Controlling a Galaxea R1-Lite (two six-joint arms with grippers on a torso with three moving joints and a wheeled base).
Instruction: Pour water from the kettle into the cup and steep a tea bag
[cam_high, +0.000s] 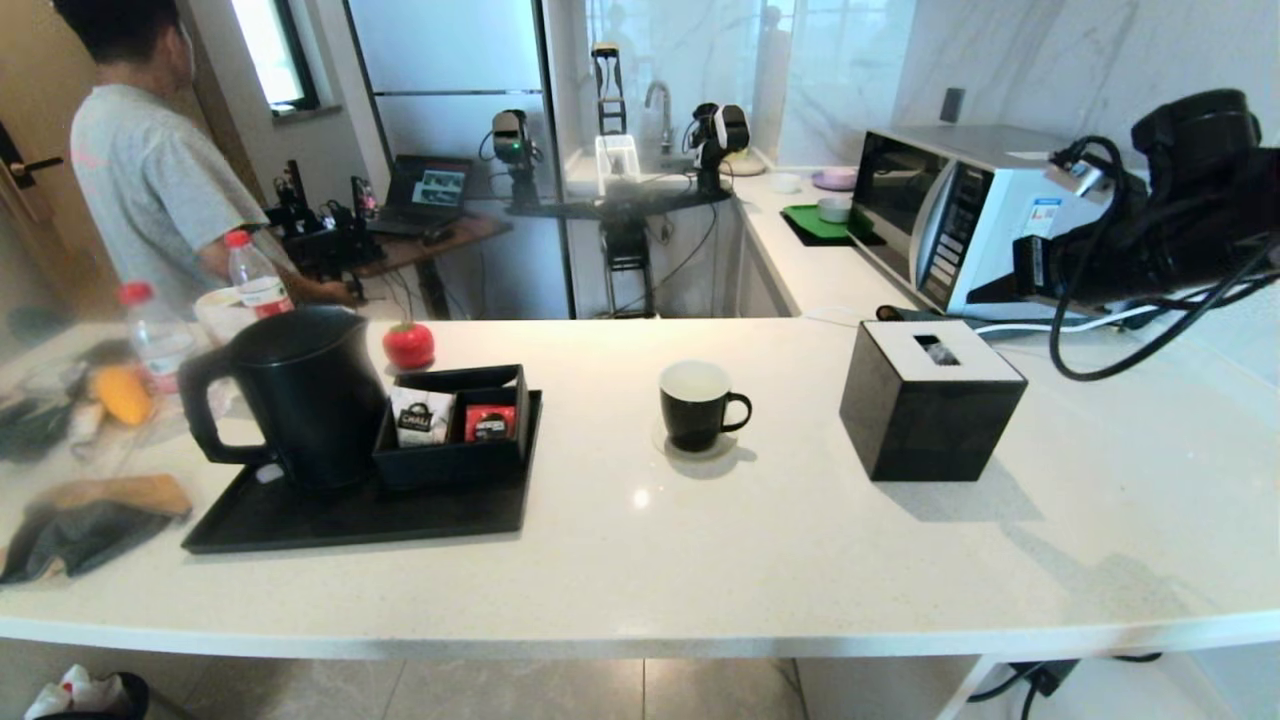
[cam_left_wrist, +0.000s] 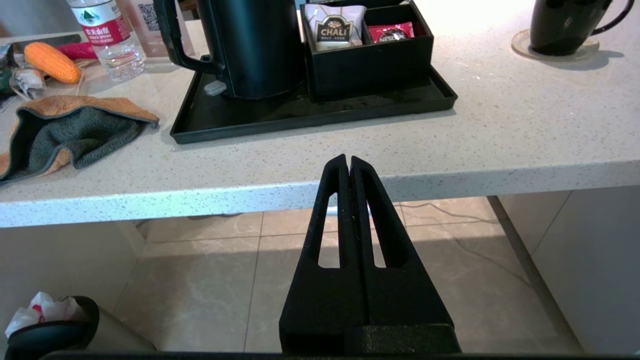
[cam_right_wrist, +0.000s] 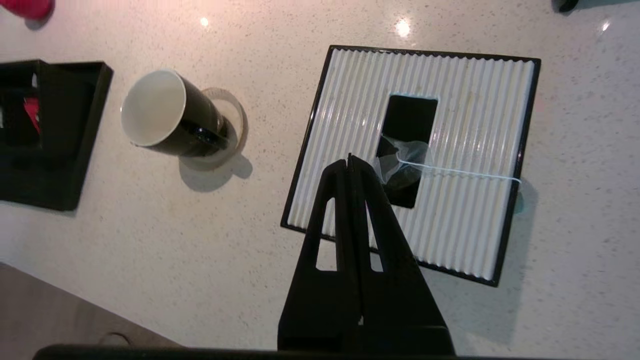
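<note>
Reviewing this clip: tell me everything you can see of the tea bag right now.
The tea bag is a small, pale, translucent pouch sitting in the rectangular slot in the ribbed white top of the black box, to the right of the cup. Its thin white string runs from the pouch across the ribs to the lid's edge; a small greenish tag hangs just past it. Nothing grips it: the right gripper hangs above the box, shut and empty.

The pale speckled stone worktop (cam_high: 760, 560) is polished smooth and throws back lamp glints, while the big black jug-shaped kettle (cam_high: 305, 395) on the black plastic tray (cam_high: 350, 520) looks matt. The small black mug (cam_high: 695, 405) is glossy glazed ceramic, white inside. The black box's white lid (cam_right_wrist: 465, 150) is finely ribbed; the orange-and-grey cloth (cam_left_wrist: 70, 132) is soft and nappy.
</note>
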